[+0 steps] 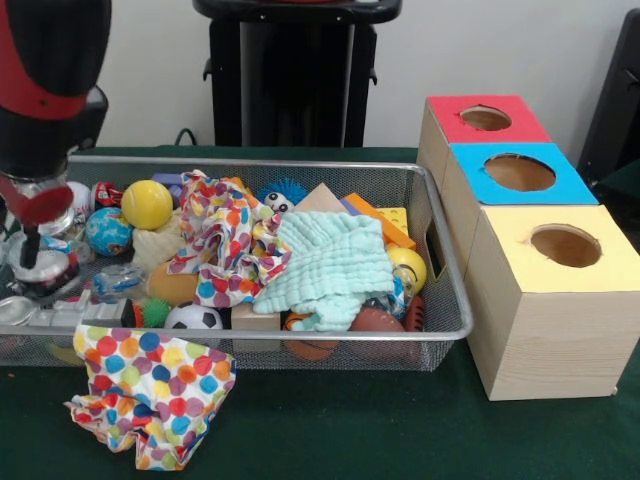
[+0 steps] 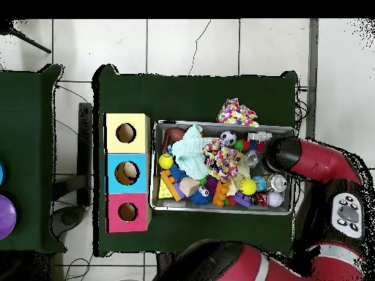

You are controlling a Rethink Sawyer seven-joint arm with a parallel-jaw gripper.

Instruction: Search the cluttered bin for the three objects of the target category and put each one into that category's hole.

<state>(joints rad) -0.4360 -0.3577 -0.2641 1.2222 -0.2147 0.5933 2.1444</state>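
Front view: wire-mesh bin [image 1: 440, 215] sits on the green tabletop [image 1: 350, 430], taking up most of its left and middle. Arm [image 1: 45, 90] comes down at the bin's left end. The pincer [image 1: 35, 262] is low among clear and silvery bits there; can't tell if it's open or closed, or if it has hold of anything. In the bin: yellow ball [image 1: 147, 204], globe ball [image 1: 108, 231], polka-dot cloth [image 1: 225, 245], mint cloth [image 1: 330, 265], soccer ball [image 1: 193, 318], brown football [image 1: 378, 320], wooden block [image 1: 322, 199]. A tan, bun-like soft thing [image 1: 175, 287] lies just under the dotted cloth, beside the soccer ball; can't confirm other soft buns under the clutter. Second polka-dot cloth [image 1: 150, 395] lies outside the bin on the tabletop, against its near wall towards the left corner. Right of the bin, three wooden boxes in a row running front to back: yellow-topped box [image 1: 555, 300] nearest, blue-topped box [image 1: 520, 175] mid, red-topped box [image 1: 480, 125] at the far edge w/ its round hole [image 1: 485, 118].

Overhead view: bin [image 2: 223, 210] right of centre on the tabletop [image 2: 198, 95]. Boxes along its left side; red-topped box [image 2: 127, 212] nearest the robot-side edge, hole [image 2: 127, 211] open. Arm [image 2: 315, 159] reaches over the bin's right end; pincer hidden beneath it. Loose dotted cloth [image 2: 236, 113] lies just past the bin's far wall.
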